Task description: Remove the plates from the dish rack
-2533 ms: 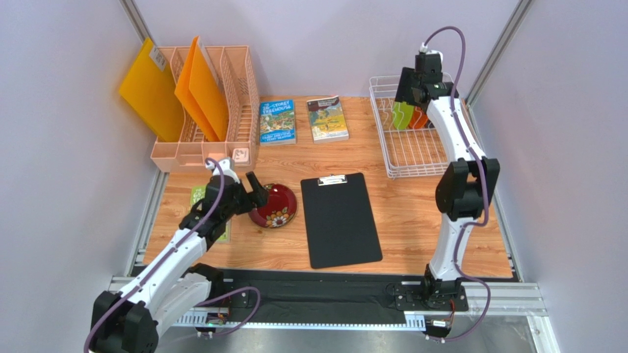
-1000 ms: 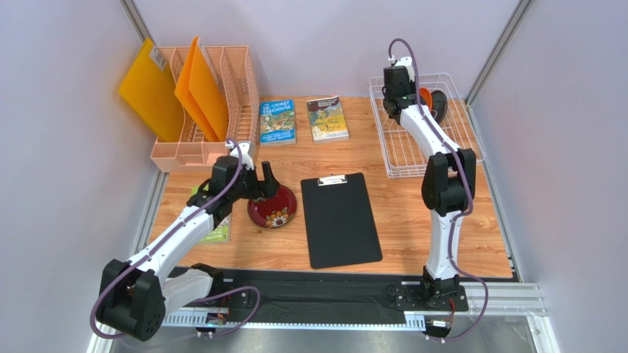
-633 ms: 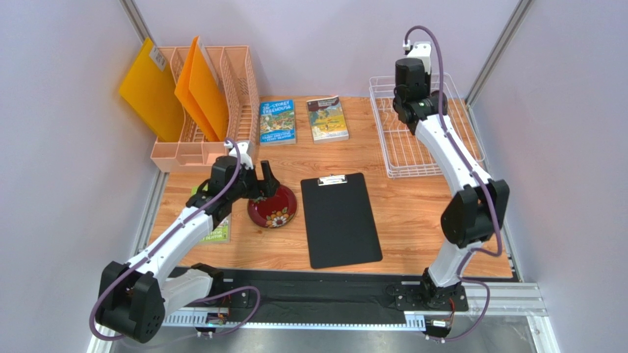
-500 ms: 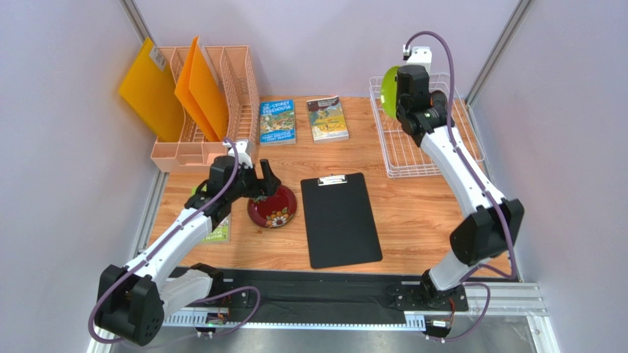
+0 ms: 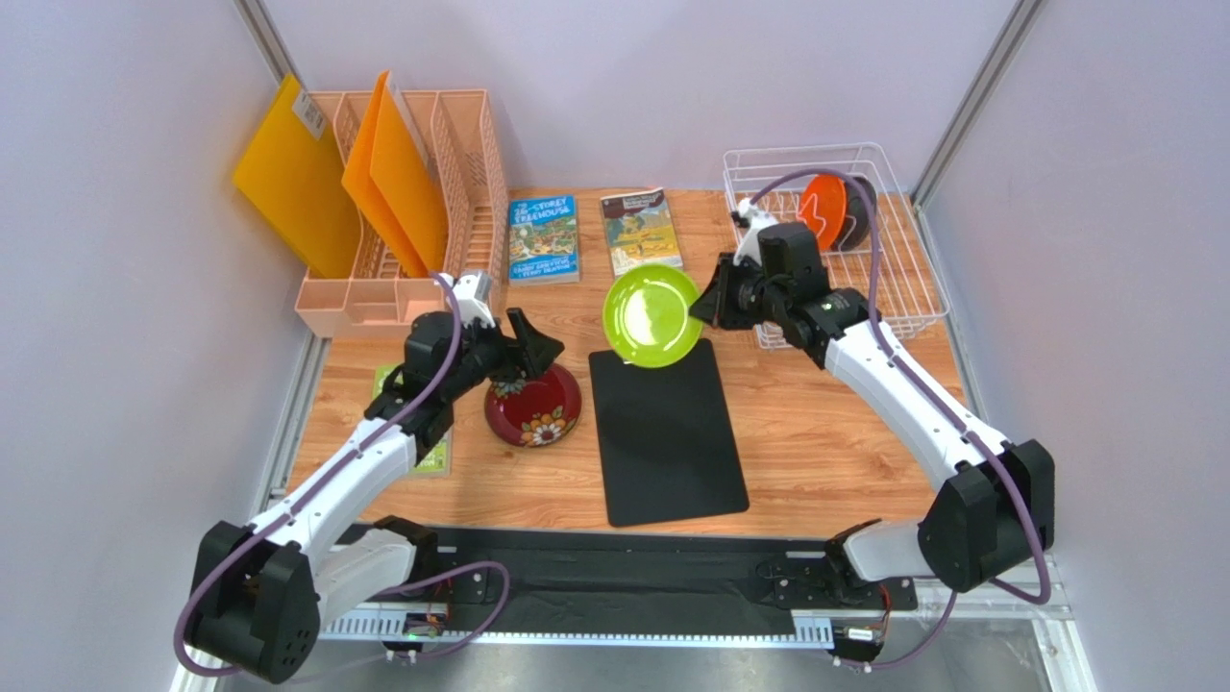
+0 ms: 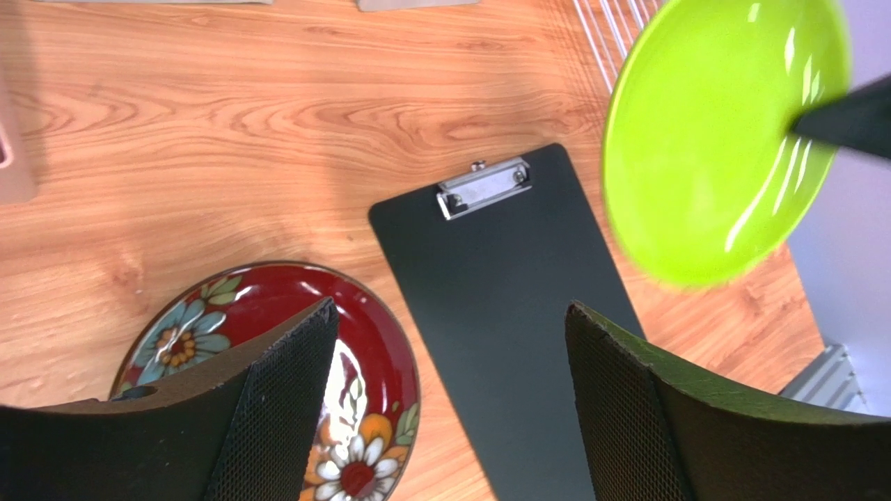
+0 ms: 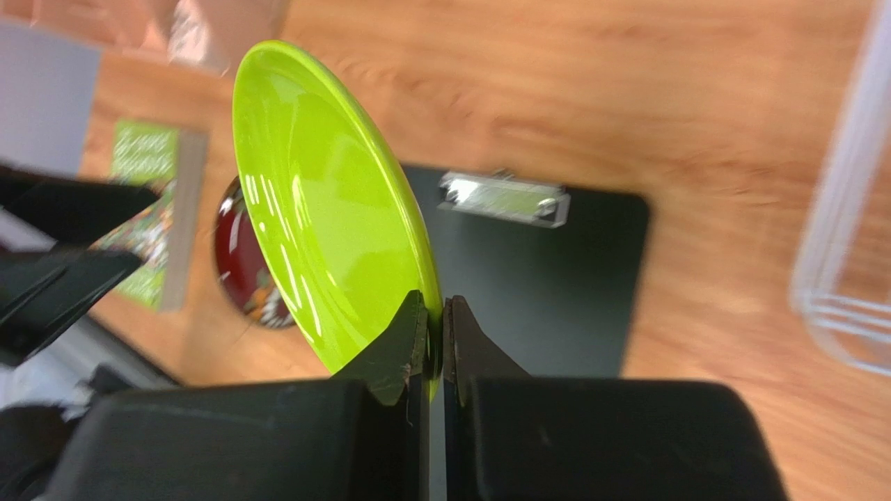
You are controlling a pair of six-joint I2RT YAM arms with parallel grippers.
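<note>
Top external view: right gripper [image 5: 709, 307] clamped on the rim of the lime green plate [image 5: 653, 316] — best lowered level onto the red plate [image 5: 542, 411], near left. The left gripper [image 6: 450, 318], fingers apart, should take the green plate first.

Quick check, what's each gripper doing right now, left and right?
Left gripper: open, holding nothing.
Right gripper: closed on the green plate, at its rim.
</note>
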